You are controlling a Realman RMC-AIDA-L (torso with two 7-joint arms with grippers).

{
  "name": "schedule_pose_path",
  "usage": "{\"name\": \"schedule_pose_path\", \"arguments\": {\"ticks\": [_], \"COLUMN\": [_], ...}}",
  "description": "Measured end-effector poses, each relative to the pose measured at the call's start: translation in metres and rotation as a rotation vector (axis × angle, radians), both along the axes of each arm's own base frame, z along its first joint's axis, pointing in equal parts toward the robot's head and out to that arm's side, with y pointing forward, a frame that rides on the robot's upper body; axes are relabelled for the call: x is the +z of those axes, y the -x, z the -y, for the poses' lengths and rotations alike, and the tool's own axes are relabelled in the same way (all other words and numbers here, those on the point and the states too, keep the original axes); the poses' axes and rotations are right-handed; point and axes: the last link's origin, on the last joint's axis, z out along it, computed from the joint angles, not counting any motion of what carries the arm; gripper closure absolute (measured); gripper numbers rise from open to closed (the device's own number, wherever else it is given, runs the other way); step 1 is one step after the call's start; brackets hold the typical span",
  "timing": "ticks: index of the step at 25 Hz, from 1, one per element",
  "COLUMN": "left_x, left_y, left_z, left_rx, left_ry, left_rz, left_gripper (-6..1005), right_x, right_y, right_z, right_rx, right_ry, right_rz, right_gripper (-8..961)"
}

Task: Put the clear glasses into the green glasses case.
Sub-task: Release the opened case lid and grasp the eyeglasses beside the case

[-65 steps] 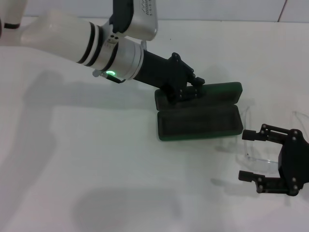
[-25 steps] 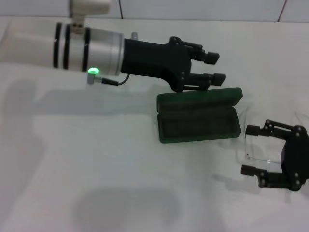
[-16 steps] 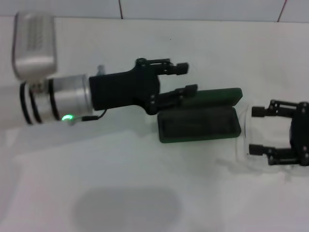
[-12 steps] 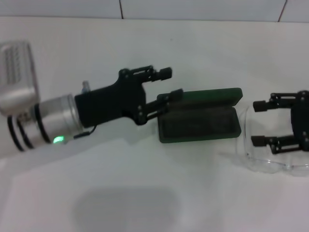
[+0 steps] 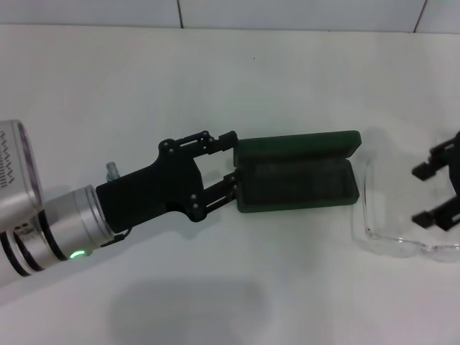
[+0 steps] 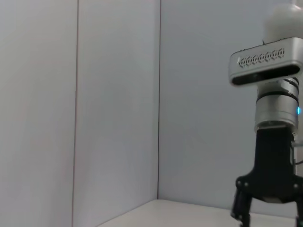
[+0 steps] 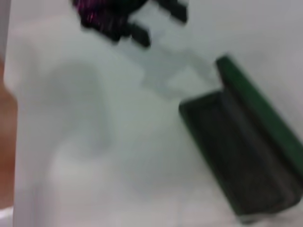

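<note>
The green glasses case [image 5: 296, 176] lies open in the middle of the table, with its lid folded back and its dark lining showing. It also shows in the right wrist view as the green case [image 7: 246, 156]. My left gripper [image 5: 231, 159] is open at the case's left end, one fingertip by the lid corner and one by the base; I cannot tell whether they touch. The clear glasses [image 5: 384, 233] lie on the table to the right of the case. My right gripper [image 5: 421, 194] is open at the right edge, over the glasses' right part, with nothing between its fingers.
The white table [image 5: 215, 79] runs back to a tiled wall. The left wrist view shows grey wall panels and the right arm [image 6: 274, 137] hanging upright in the distance. The left gripper [image 7: 128, 21] appears blurred beyond the case in the right wrist view.
My left gripper rose from the lid and pulled back left to the case's left end. My right gripper drew off to the right edge. The glasses stay on the table.
</note>
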Motion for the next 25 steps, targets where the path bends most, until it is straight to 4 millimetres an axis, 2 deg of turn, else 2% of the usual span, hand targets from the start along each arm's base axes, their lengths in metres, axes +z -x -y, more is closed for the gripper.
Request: {"name": "schedule_pose_path", "arguments": {"ticks": [7,25], "left_x": [-0.002,-0.005], "left_y": [0.005,0.007], "left_z": [0.0,0.002], "left_rx": [0.026,0.043], "left_ry": [-0.003,-0.003], "left_rz": [-0.018,-0.027], "left_gripper": [481,482], "right_x": [-0.023,-0.056], "right_y": [-0.003,-0.012], "right_z": [0.008,0.014], "right_rx": [0.027,0.1], "right_ry": [0.068,0.119], "right_rz": [0.207,0.324], "right_gripper": [237,303]}}
